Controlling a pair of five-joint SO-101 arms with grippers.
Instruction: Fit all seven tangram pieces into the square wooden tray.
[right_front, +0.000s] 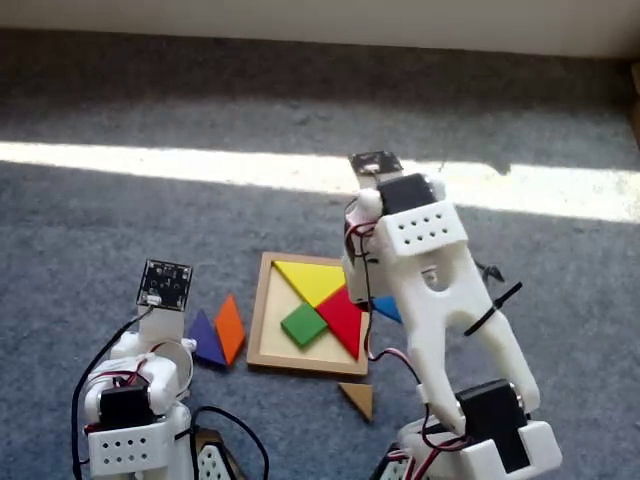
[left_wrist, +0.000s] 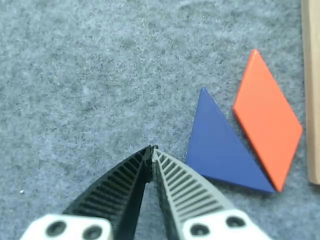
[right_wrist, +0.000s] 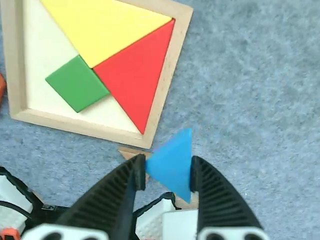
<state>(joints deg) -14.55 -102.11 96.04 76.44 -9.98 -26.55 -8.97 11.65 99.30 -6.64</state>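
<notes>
Between the right jaws | light-blue triangle (right_wrist: 170, 164) | flat, sharp-cornered, plain-faced

Grey-blue carpet (right_front: 150, 240) covers the floor; 1 bright sunlight band (right_front: 200, 165) crosses it; pale wall base (right_front: 400, 25) behind.

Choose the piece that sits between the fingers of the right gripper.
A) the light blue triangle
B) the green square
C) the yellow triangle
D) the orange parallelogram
A: in the right wrist view the right gripper is shut on the light blue triangle, while the green square and the yellow triangle lie in the wooden tray and the orange parallelogram lies outside it.
</notes>
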